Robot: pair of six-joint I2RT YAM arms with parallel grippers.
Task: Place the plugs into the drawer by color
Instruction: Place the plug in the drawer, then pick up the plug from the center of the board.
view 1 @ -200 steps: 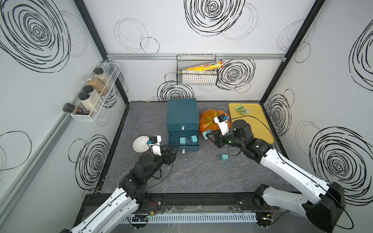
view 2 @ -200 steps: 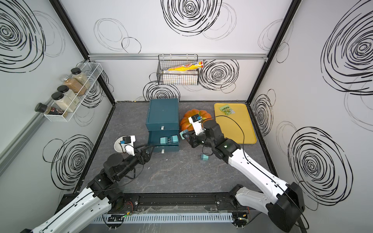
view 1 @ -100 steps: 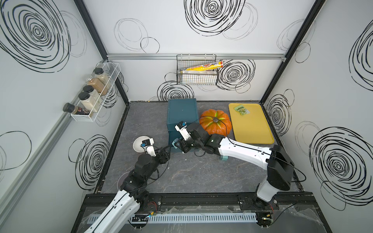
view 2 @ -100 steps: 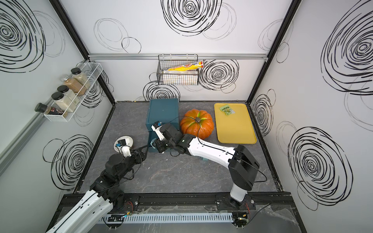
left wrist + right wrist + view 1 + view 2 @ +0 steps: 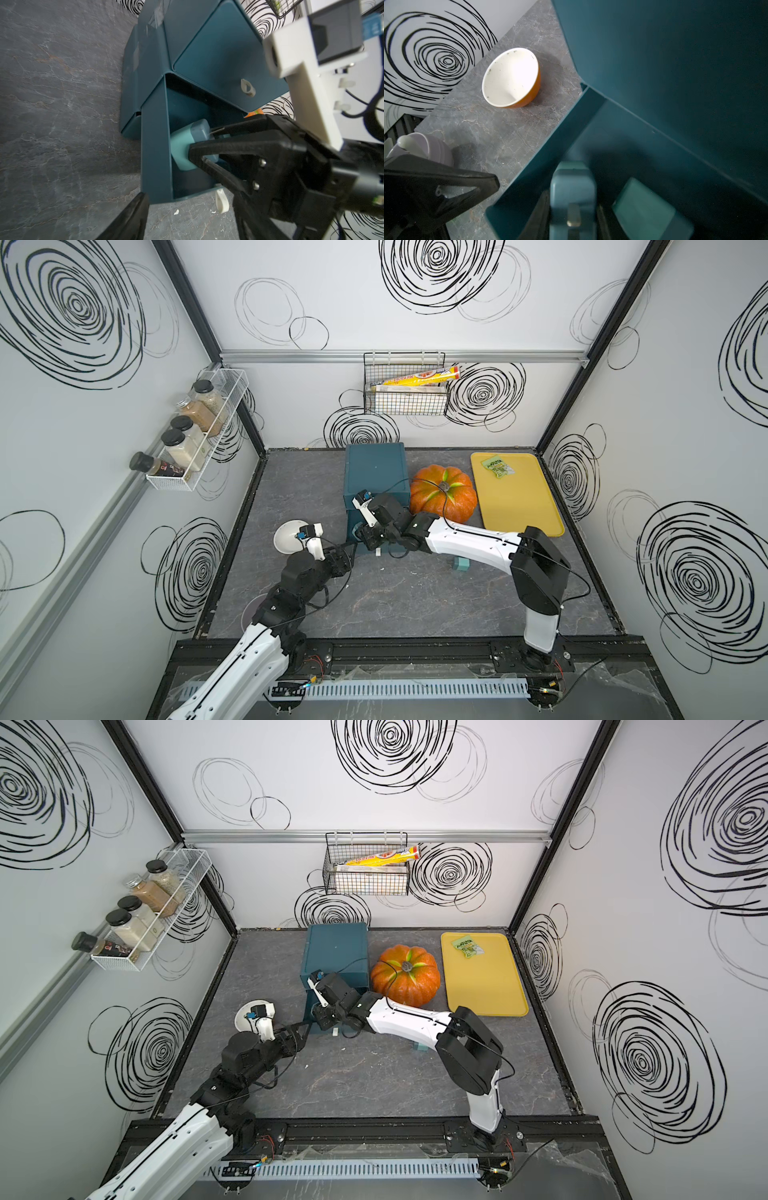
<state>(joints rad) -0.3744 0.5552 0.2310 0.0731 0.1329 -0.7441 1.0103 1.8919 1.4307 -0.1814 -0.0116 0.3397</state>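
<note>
A white bowl sits at centre-left of the gray counter in both top views; the right wrist view shows its outside is orange. Just right of the bowl, the left fingers are spread with nothing between them, their tips near the front corner of the open drawer. The drawer belongs to the dark teal chest at mid-frame. The right fingers reach into this drawer and pinch a teal plug by its sides, prongs pointing back toward the wrist. Whether it touches the drawer floor cannot be told. A second teal plug lies in the same drawer beside it. Further right, a third teal plug lies on the counter, partly hidden by the right arm, below the pumpkin. A yellow tray lies at the right, with a green packet on it.
</note>
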